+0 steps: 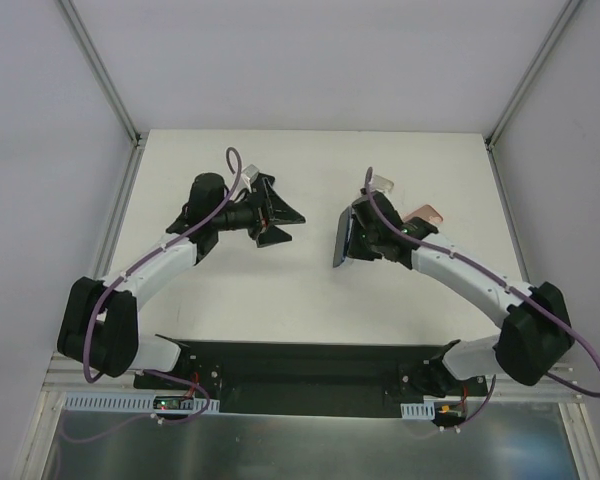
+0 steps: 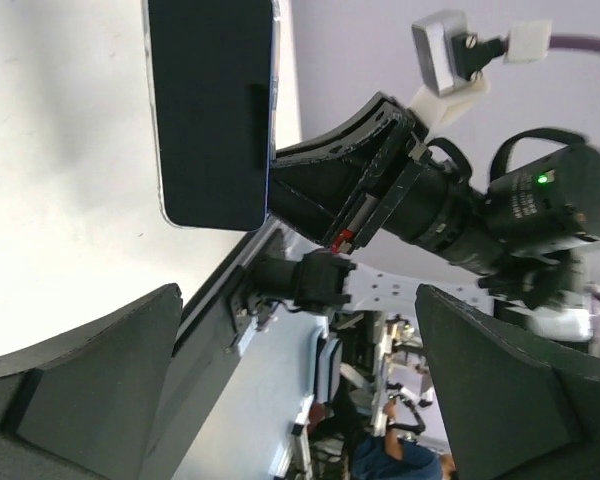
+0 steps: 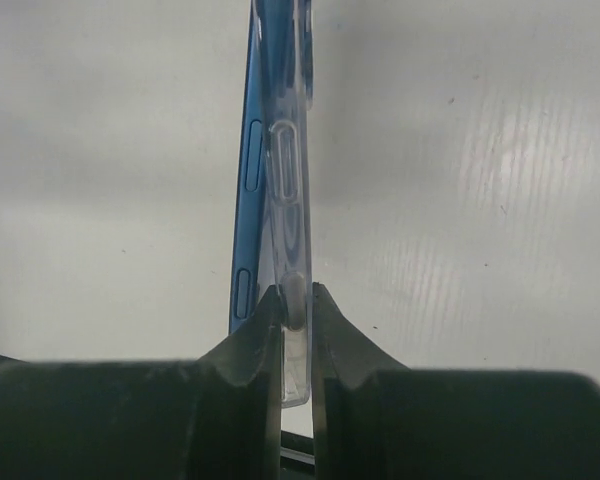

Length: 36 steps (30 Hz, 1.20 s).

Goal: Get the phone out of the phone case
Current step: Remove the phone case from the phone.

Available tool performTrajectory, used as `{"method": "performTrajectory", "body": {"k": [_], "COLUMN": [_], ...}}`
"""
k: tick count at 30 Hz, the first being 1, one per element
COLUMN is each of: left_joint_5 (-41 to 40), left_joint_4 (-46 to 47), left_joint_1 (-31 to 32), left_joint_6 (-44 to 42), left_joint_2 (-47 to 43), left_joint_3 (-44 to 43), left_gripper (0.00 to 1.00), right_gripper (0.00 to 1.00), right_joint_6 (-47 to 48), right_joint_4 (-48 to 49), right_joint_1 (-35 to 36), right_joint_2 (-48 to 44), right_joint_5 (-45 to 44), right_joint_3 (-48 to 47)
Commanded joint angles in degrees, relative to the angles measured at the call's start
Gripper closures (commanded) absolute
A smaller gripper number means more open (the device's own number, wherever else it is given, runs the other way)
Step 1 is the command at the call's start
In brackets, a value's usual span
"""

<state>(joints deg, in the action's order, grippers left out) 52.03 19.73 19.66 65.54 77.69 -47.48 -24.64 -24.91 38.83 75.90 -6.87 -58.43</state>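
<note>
The right end effector (image 3: 297, 305) is clenched on the edge of the clear case (image 3: 290, 170), holding it on edge over the bench (image 1: 310, 160). The blue phone (image 3: 246, 200) seems to be parting from the case along one side. The left end effector (image 1: 292, 225) hangs released nearby, facing the screen; next it must grip the phone alone and pull.

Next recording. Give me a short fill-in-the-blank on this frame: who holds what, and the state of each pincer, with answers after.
1. The right pincer is shut on the clear ___ that holds the phone.
2. The left pincer stands ___, holding nothing.
3. In the left wrist view the phone's screen looks ___.
Missing words: case; open; dark.
</note>
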Motion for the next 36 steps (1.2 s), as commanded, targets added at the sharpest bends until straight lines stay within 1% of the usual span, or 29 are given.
{"method": "performTrajectory", "body": {"k": [1, 3, 4, 6, 9, 13, 17, 20, 25, 29, 30, 31, 32, 36], "left_joint_5": [-5.98, -5.54, -5.54, -5.71, -5.89, -6.06, -6.24, -6.24, -6.5, -6.5, -6.68, -6.59, -6.5, -7.21], "left_joint_4": [-9.79, -9.79, -9.79, -9.71, -9.79, -9.79, -9.79, -9.62, -9.27, -8.39, -8.04, -7.78, -7.42, -5.23], "left_joint_1": [2.84, 3.19, 3.19, 3.19, 3.19, 3.19, 3.19, 3.19, 3.02, 2.23, 1.7, 1.35, 1.17, 1.08], "left_joint_6": [-10.17, -10.25, -10.34, -10.78, -11.04, -11.66, -12.27, -12.8, -12.98, -12.63, -12.63, -12.63, -12.63, -13.07], "left_joint_2": [1.4, 3.34, 3.87, 4.92, 5.89, 6.42, 7.47, 7.91, 8.18, 8.44, 8.7, 8.97, 10.01, 13.71], "left_joint_3": [-2.44, -2.44, -2.44, -1.91, -0.86, -0.24, -0.06, 0.29, 1.78, 3.54, 3.89, 4.67, 5.03, 6.0], "left_gripper": [0.01, 0.01, 0.01, 0.01, 0.01, 0.01, 0.01, 0.01, 0.01, 0.03, 0.03, 0.04, 0.05, 0.09], "right_gripper": [0.98, 0.99, 0.99, 0.99, 0.99, 0.98, 0.86, 0.85, 0.85, 0.85, 0.89, 0.96, 0.99, 0.99], "right_joint_6": [4.34, 4.34, 4.34, 5.04, 6.01, 5.92, 5.4, 5.04, 4.25, 3.55, 3.81, 3.9, 4.08, 3.29], "right_joint_4": [-6.3, -5.95, -6.12, -6.91, -8.49, -8.15, -6.74, -4.54, 0.19, 0.83, -0.31, -0.84, -1.37, -1.19], "right_joint_1": [2.48, 3.01, 3.18, 4.06, 5.29, 6.43, 6.52, 6.44, 6.52, 7.22, 7.49, 8.1, 8.28, 8.63], "right_joint_2": [6.43, 8.99, 11.79, 14.79, 21.63, 25.25, 27.11, 28.16, 31.15, 33.96, 34.84, 35.1, 35.28, 32.22], "right_joint_5": [-1.84, 0.8, 1.33, 1.77, 2.39, 2.66, 1.69, 1.69, 4.49, 5.56, 5.21, 3.99, 3.63, 1.95], "right_joint_3": [-7.39, -8.01, -9.32, -10.9, -14.16, -15.39, -14.69, -13.73, -13.63, -16.0, -16.7, -17.93, -18.2, -16.1]}}
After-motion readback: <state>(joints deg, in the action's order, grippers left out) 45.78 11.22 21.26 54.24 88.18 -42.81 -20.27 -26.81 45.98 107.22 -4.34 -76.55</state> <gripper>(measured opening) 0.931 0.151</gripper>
